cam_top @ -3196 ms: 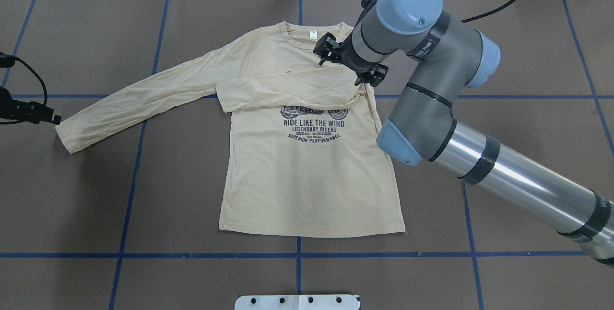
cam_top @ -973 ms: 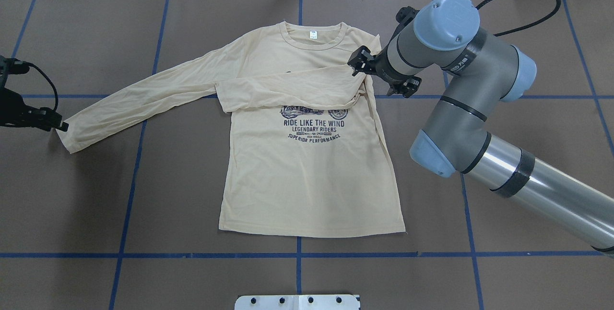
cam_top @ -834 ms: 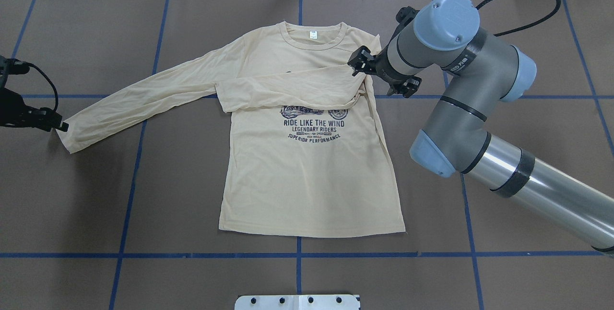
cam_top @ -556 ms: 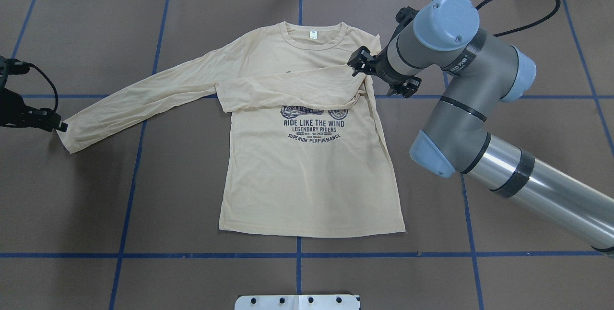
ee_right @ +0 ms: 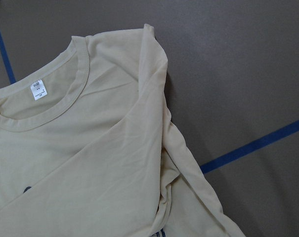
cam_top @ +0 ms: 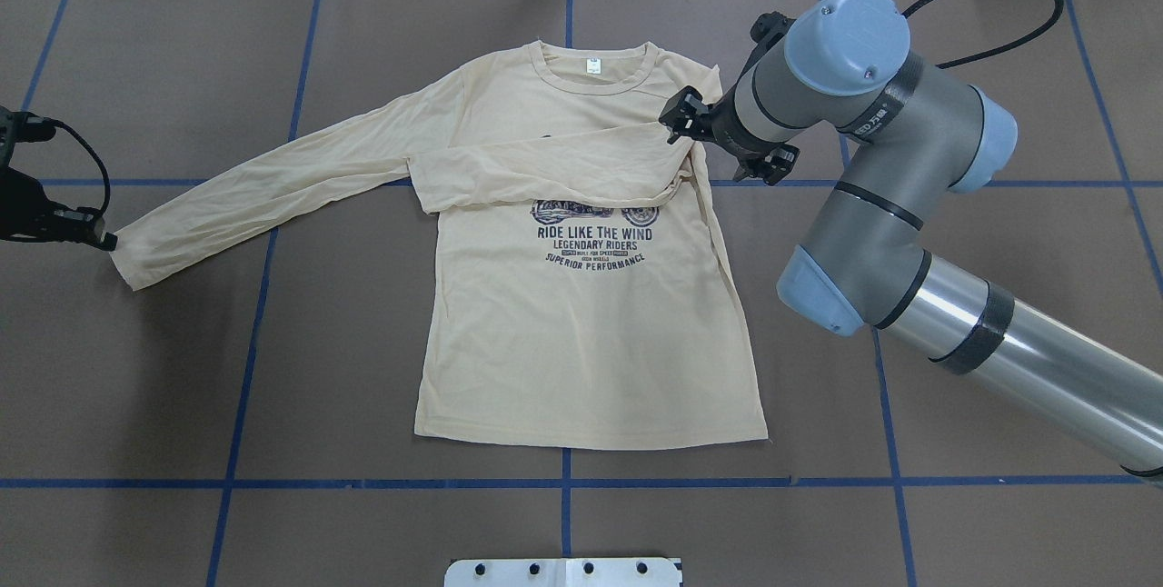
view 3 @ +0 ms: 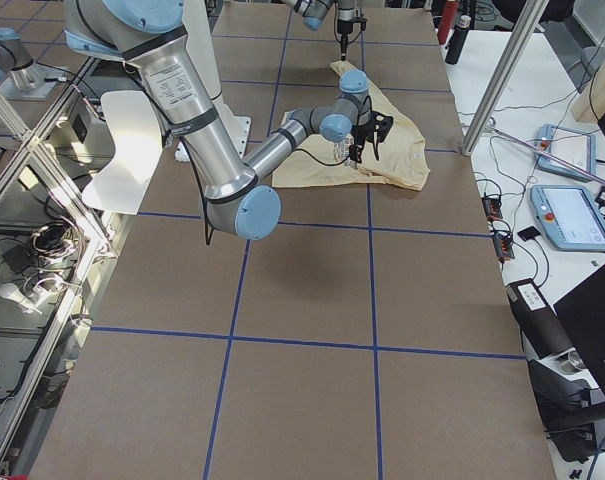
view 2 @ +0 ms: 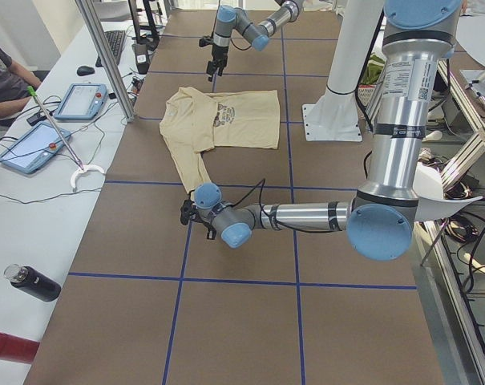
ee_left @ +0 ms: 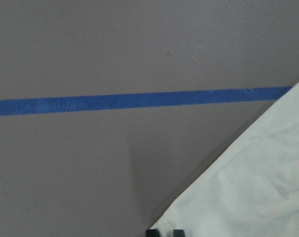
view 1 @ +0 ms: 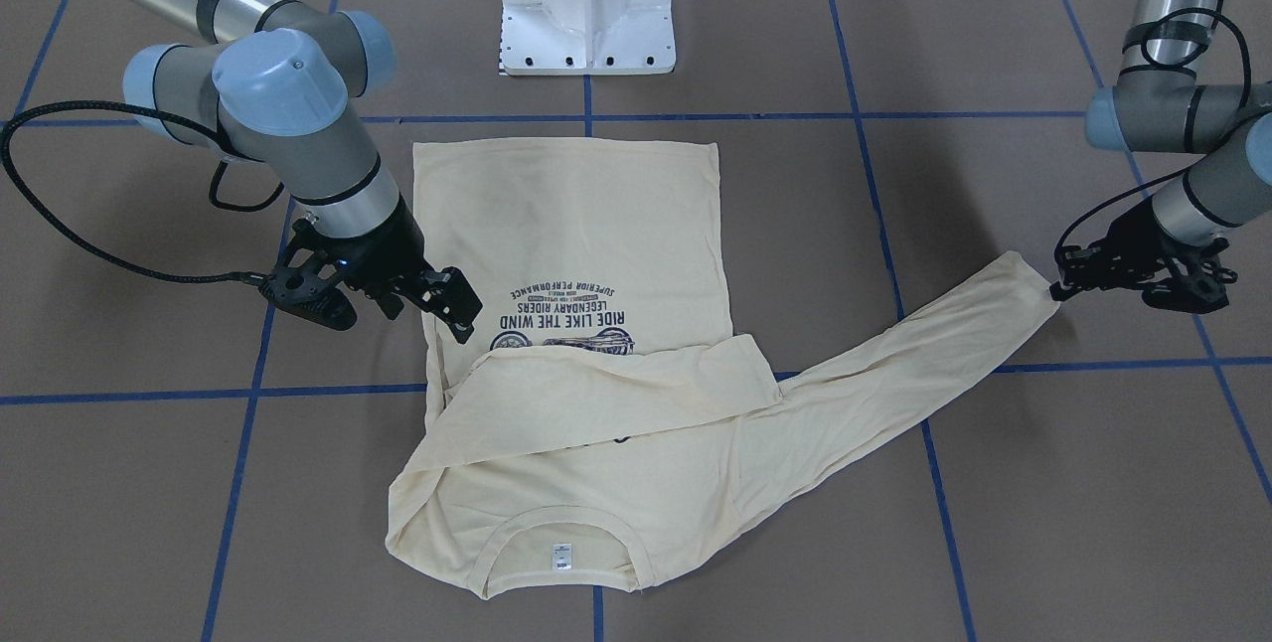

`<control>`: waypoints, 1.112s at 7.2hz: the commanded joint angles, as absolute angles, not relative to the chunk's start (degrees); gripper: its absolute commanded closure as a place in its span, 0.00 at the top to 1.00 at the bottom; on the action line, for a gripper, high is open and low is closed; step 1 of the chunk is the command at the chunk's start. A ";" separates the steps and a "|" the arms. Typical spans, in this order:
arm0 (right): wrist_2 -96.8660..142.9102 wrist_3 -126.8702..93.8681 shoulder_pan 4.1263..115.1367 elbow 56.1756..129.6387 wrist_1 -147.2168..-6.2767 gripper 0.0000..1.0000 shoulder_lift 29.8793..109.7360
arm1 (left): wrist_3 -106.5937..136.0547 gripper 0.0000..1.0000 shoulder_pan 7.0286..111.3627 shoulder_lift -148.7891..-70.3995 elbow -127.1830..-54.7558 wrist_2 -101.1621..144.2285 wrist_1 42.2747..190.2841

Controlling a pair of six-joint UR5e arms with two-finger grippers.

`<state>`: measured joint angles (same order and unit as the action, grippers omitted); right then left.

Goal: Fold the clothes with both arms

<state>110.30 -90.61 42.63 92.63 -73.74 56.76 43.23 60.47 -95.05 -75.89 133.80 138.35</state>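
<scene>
T-shirt lying centre frame: one sleeve lying folded inward; outstretched sleeve and body folds awaiting. Right pincer hovering released; left pincer touching cuff, clench: cannot tell.

Brown-covered table, divided into large rectangles by blue tape lines. A pale cream-yellow long-sleeved T-shirt lies flat on it, print side up, with the collar toward the far edge in the overhead view. One sleeve is folded across the chest and covers the top of the print. The other sleeve stretches out sideways over the table surface. A white pedestal base stands at the robot's edge, apart from the hem.
</scene>
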 commanded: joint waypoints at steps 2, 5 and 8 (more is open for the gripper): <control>111.09 -90.53 43.33 96.13 -73.65 0.99 59.56 | 51.29 0.00 60.47 -95.01 -82.48 135.43 138.17; 111.27 -80.98 44.56 101.94 -72.95 0.99 69.57 | 73.13 0.00 59.16 -103.74 -91.40 137.55 137.64; 111.44 -70.53 48.85 103.53 -72.69 0.99 78.20 | 94.35 0.00 51.26 -125.45 -88.51 132.49 131.06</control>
